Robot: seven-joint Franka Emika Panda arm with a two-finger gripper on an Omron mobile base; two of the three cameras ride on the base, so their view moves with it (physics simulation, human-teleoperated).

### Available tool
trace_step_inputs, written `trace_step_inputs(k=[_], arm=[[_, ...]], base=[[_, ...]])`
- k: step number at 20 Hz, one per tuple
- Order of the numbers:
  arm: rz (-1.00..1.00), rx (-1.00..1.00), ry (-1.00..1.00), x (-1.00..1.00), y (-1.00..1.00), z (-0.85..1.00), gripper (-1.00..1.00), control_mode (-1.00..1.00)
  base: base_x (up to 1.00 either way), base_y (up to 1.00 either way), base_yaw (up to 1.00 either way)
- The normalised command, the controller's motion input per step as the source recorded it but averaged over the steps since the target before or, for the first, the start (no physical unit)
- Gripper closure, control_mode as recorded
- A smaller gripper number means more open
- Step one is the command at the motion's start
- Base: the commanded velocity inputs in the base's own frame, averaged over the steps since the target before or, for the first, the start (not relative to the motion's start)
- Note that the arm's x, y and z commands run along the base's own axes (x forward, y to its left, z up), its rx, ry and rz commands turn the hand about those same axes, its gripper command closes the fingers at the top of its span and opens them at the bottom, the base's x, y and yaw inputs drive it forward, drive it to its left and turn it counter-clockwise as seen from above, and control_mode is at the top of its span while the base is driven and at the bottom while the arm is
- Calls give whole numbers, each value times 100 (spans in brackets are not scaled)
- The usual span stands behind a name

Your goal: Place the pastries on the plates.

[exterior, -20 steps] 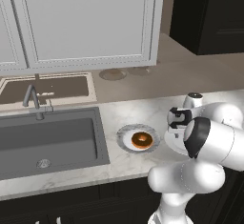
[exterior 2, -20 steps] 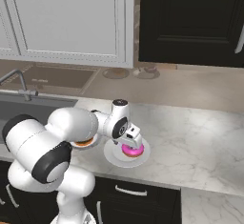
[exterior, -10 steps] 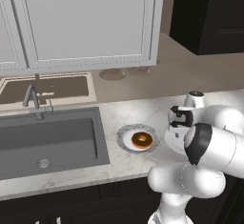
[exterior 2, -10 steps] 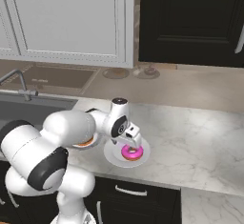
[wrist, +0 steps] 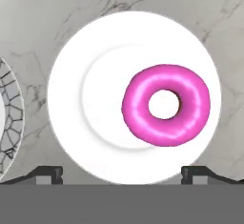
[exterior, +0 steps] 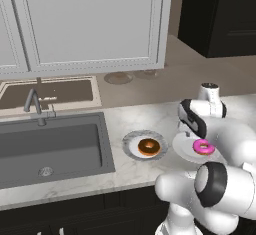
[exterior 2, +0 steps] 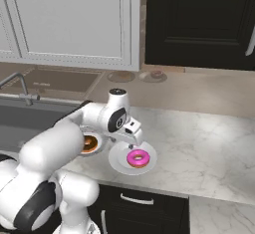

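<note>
Arm pose: the white arm was folded low over the marble table [exterior 2: 209, 143], its forearm reaching out above the plates and the wrist turned so that the hand looked straight down.
Tool: the tool [wrist: 122, 173] was held above the near rim of the plain white plate [wrist: 71, 99]; its two dark fingertips [wrist: 47, 173] were spread wide, nothing was gripped between them, and no contact with plate or pastry was seen.
Pink doughnut: the pink doughnut [wrist: 165, 105] was seen lying flat on the plain white plate, off-centre toward one side of it.
Orange-brown doughnut: the glazed ring doughnut [exterior: 148, 147] was seen resting off-centre on the grey-rimmed plate [exterior: 131, 140].
Plates: both were set on the table just beside each other, apart, with the sink basin [exterior: 50, 149] near the grey-rimmed one.
</note>
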Motion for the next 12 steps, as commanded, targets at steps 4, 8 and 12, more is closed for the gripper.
trace_step_inputs(k=[4, 8, 12], arm=[[0, 0, 1, -79, 15, 55, -100, -100], [0, 0, -1, -68, 27, 24, -100, -100], [3, -1, -4, -58, 46, 1, -100, -100]], base=[[0, 0, 0], [0, 0, 0], [0, 0, 0]])
